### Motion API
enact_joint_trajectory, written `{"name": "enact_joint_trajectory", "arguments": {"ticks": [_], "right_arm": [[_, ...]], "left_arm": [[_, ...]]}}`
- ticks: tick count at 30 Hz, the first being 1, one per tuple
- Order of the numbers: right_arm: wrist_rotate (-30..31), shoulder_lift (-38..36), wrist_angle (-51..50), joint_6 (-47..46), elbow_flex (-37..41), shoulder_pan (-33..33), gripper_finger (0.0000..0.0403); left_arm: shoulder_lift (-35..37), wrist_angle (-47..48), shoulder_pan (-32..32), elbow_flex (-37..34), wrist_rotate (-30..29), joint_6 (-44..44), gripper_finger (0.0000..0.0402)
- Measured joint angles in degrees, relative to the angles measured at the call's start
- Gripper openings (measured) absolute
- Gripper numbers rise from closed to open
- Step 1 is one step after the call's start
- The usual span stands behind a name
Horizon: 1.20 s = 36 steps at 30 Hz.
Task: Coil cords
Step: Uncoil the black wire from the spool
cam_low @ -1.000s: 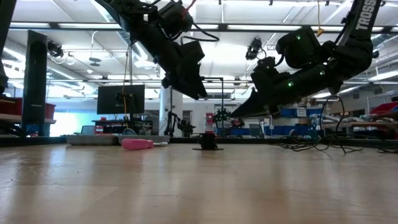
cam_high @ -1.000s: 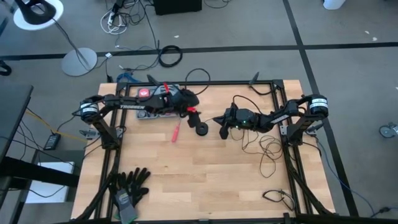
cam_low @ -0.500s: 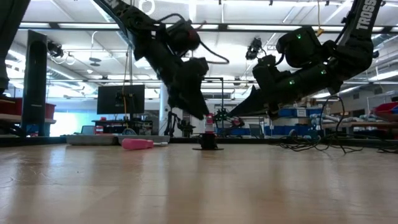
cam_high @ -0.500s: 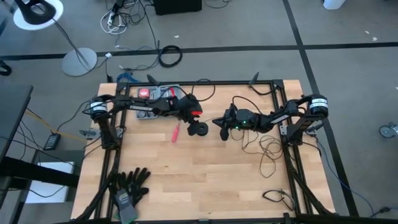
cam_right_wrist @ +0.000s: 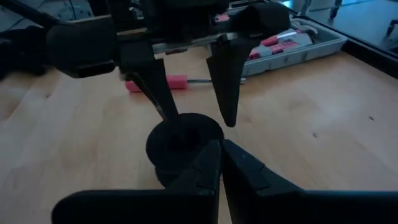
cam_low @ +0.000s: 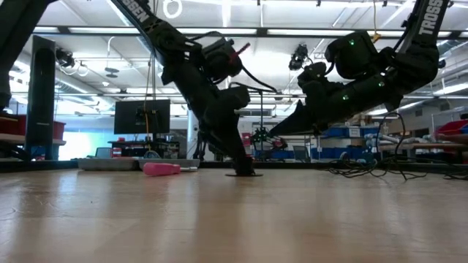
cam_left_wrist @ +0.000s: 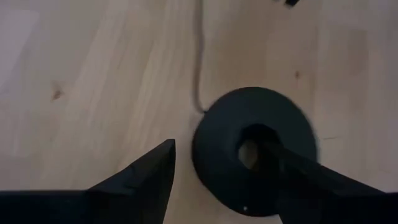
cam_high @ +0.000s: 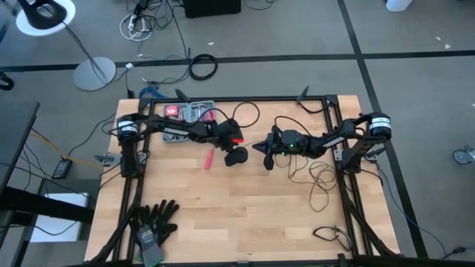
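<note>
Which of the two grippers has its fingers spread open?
The left gripper, down at the round black puck, has its fingers apart, one over it and one beside it. The right gripper, beside the puck, has its fingers pressed together.

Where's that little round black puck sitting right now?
Near the table's middle, high view: the puck lies under the open left gripper, the red screwdriver to its left.
</note>
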<state>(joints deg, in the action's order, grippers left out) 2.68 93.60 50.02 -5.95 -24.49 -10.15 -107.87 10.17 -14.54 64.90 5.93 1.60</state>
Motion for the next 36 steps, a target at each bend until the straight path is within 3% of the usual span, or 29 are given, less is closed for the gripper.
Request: {"name": "enact_joint_trajectory", "arguments": {"ticks": [11, 18, 20, 26, 36], "right_arm": [[-1.4, 0.0, -3.4, 6.1, -2.2, 0.0, 0.0020], [1.1, 0.0, -37.7, 17.0, -17.0, -0.2, 0.0041], [2.5, 0.0, -43.1, 19.7, -20.4, -0.8, 0.0050], [2.6, 0.0, -44.1, 26.9, -23.5, -2.6, 0.0081], [0.1, 0.4, -45.9, 25.8, -23.4, -3.5, 0.0130]], "left_arm": [[-0.5, 1.1, 0.0, 0.0, -2.8, 0.2, 0.0239], [-0.4, 1.9, 0.0, 0.0, -2.8, 0.4, 0.0239], [-0.4, 1.9, 0.0, 0.0, -2.8, 0.5, 0.0239], [-0.4, 1.8, 0.0, 0.0, -2.8, 0.6, 0.0239], [-0.4, 1.8, 0.0, 0.0, -2.8, 1.7, 0.0239]]}}
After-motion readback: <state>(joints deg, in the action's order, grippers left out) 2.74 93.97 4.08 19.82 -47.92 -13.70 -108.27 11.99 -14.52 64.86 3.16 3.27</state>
